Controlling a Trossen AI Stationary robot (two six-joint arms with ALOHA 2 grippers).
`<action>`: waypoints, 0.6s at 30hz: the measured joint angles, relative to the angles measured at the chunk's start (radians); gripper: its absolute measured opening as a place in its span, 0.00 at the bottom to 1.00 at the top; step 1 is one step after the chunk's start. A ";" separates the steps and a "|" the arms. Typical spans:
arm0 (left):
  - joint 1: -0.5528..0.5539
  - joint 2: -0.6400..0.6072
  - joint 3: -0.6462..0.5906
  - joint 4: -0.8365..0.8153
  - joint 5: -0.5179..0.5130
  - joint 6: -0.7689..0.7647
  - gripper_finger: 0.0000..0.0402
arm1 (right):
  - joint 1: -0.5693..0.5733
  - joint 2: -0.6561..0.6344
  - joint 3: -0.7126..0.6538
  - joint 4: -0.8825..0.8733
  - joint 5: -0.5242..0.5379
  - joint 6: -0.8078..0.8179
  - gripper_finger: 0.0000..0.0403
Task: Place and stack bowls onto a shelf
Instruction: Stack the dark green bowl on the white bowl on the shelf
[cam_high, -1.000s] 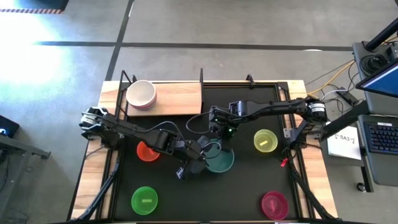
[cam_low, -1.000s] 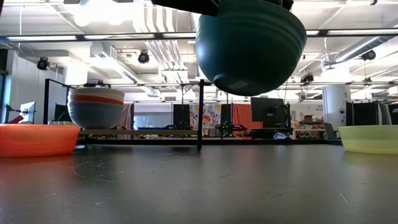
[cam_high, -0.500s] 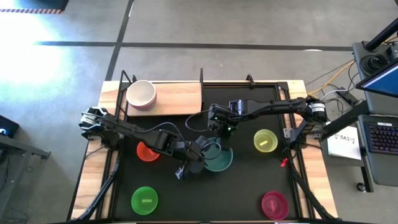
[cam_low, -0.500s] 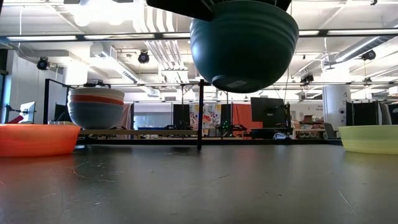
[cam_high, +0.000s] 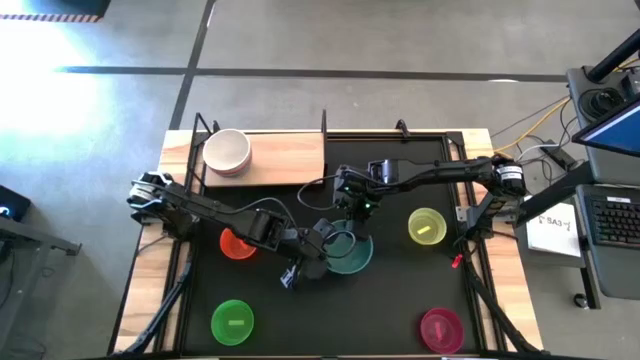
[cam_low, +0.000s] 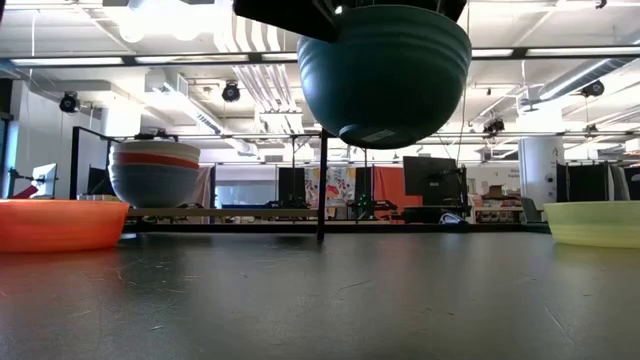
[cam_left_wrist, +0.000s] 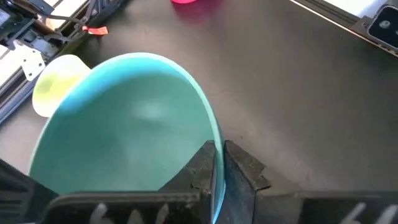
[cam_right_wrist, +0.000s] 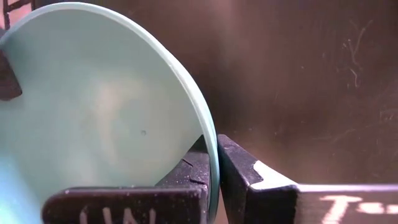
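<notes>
Teal bowl (cam_low: 385, 70): I have it lifted clear of the black mat (cam_high: 400, 320), hanging between my two grippers, well above the surface in the low view.
Left gripper (cam_left_wrist: 217, 165): I see its fingers pinching the bowl's rim, one inside the wall and one outside.
Right gripper (cam_right_wrist: 212, 165): pinching the rim at another point in the same way, so I am carrying the bowl on two holds.
Handling: I judge the bowl light, stiff plastic with a smooth, likely slippery wall. The thin rim is the only practical place to grip. With two holds, uneven arm motion could twist it or pop a rim free.
Shelf (cam_high: 290, 158): behind the left arm, close to the left arm's base. The wood board carries a stack of bowls (cam_high: 227, 152) at its far end, white on top; the board nearer my grippers is bare.
Other bowls: orange bowl (cam_high: 237, 243) beside the left arm; yellow-green bowl (cam_high: 427, 226) beyond the right gripper; green bowl (cam_high: 232, 322) and magenta bowl (cam_high: 441, 327) rest well in front of both grippers.
Change from earlier frames: the bowl has shifted slightly leftward in the low view and risen a little. In the high view both grippers have edged toward the shelf. Nothing else has moved.
</notes>
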 joint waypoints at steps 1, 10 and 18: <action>0.000 0.000 0.000 -0.004 0.007 0.000 0.01 | 0.000 0.000 0.000 0.003 0.000 -0.005 0.02; 0.002 0.001 -0.002 -0.026 0.043 -0.010 0.00 | -0.003 -0.002 0.002 0.015 -0.046 -0.016 0.14; 0.003 0.001 -0.004 -0.039 0.048 -0.052 0.00 | -0.016 -0.028 0.002 -0.003 -0.081 -0.068 0.37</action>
